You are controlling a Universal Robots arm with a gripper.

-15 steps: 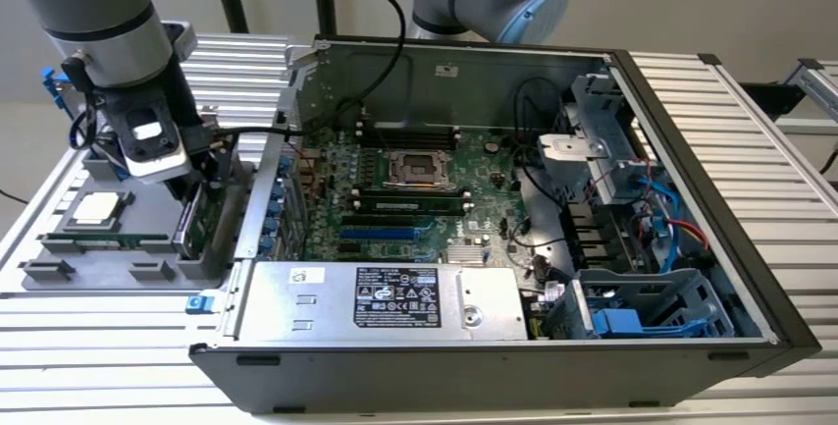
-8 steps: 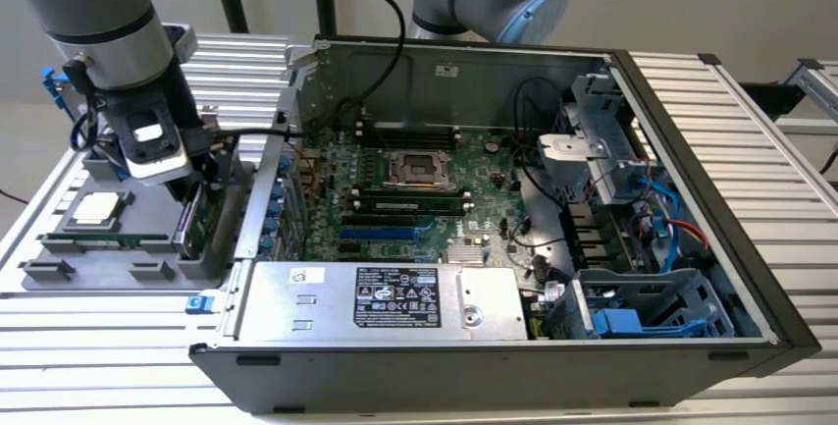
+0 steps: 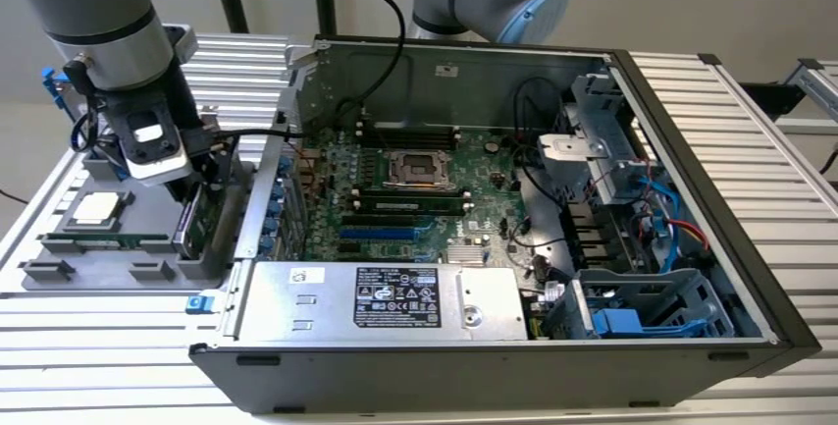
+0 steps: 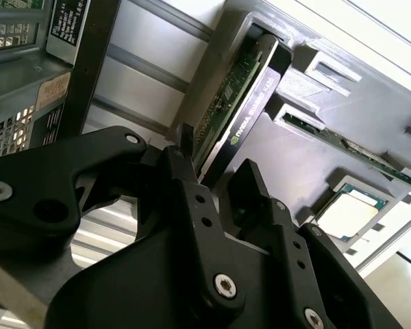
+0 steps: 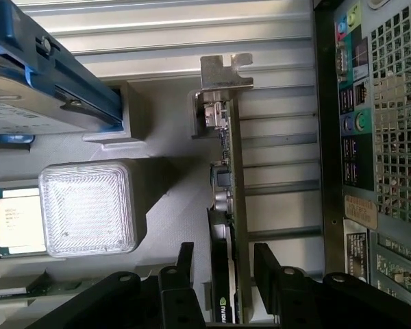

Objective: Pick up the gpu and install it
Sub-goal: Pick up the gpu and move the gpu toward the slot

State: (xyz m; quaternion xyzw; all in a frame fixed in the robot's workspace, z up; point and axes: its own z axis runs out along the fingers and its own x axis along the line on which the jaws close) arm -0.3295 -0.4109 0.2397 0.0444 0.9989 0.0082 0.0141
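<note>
Edgewise gpu (image 5: pixel 233 205) stands between 2 parted fingers (image 5: pixel 267 274).

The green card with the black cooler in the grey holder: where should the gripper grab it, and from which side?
From above, pinch the green card by its two flat faces, clear of the silver end bracket: it stands edgewise in the grey holder.

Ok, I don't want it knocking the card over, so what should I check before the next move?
1. gpu upright in its holder: ok.
2. Gripper over the gpu, one of the fingers on each side: ok.
3. Fingers closed on the gpu: not ok, gaps on both sides.
4. Case open: ok.
5. Slots free for the gpu: cannot tell.
</note>
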